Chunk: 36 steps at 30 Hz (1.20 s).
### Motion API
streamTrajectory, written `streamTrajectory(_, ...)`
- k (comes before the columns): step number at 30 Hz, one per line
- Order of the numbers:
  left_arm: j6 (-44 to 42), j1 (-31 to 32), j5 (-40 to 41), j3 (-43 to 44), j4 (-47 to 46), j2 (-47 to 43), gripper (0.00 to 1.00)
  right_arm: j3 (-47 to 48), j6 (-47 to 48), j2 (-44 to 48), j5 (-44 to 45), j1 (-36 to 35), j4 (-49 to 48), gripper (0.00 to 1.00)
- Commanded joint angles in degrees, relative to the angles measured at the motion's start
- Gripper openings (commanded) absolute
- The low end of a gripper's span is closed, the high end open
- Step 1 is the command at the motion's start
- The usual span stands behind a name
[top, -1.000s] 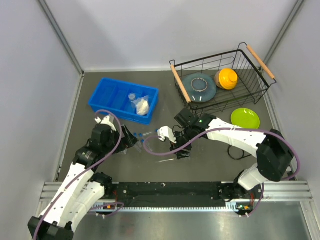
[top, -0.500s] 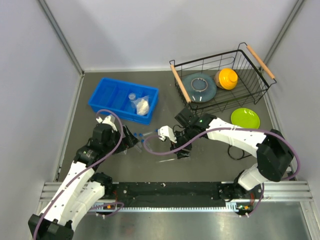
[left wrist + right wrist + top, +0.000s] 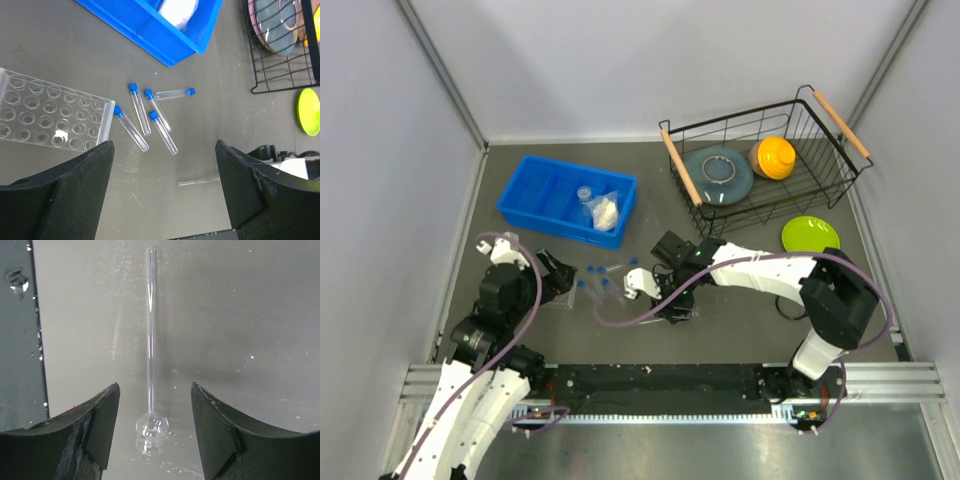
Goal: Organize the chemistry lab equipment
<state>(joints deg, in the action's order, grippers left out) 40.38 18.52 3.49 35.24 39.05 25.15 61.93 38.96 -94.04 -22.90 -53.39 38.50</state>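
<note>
My right gripper [image 3: 155,386] is released, with one finger on each side of the thin glass rod [image 3: 151,330]. The rod lies flat on the grey table [image 3: 250,315], near the middle, and the fingers do not touch it. My left gripper [image 3: 164,145] is wide open and empty above five blue-capped test tubes [image 3: 150,120]. They lie loose just right of the clear tube rack [image 3: 50,117].

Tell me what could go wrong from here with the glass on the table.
1. The thin glass rod lies flat between the open fingers of the right gripper; a hard or off-centre close may snap it or flick it away.
2. Five test tubes lie loose beside the tube rack; being round, they may roll if the open left gripper nudges one.
</note>
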Motion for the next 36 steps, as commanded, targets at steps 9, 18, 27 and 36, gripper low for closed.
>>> streamTrajectory(9,0.6,-0.2,6.5,2.6,2.8,-3.6,0.88,-2.3,1.5,-2.6,9.2,-3.9,-5.4,0.53)
streamTrajectory(18,1.0,-0.2,5.5,2.3,2.4,-3.8,0.87,-5.5,0.9,-1.9,9.3,-4.4,-6.0,0.43)
streamTrajectory(27,2.2,-0.2,3.9,1.7,2.0,-4.0,0.87,-5.4,-0.5,-2.8,8.5,-4.4,-6.4,0.15)
streamTrajectory(36,7.0,-0.2,-2.8,-3.6,-3.1,-4.8,0.87,-1.8,-5.0,0.3,-0.4,2.4,-4.2,0.0)
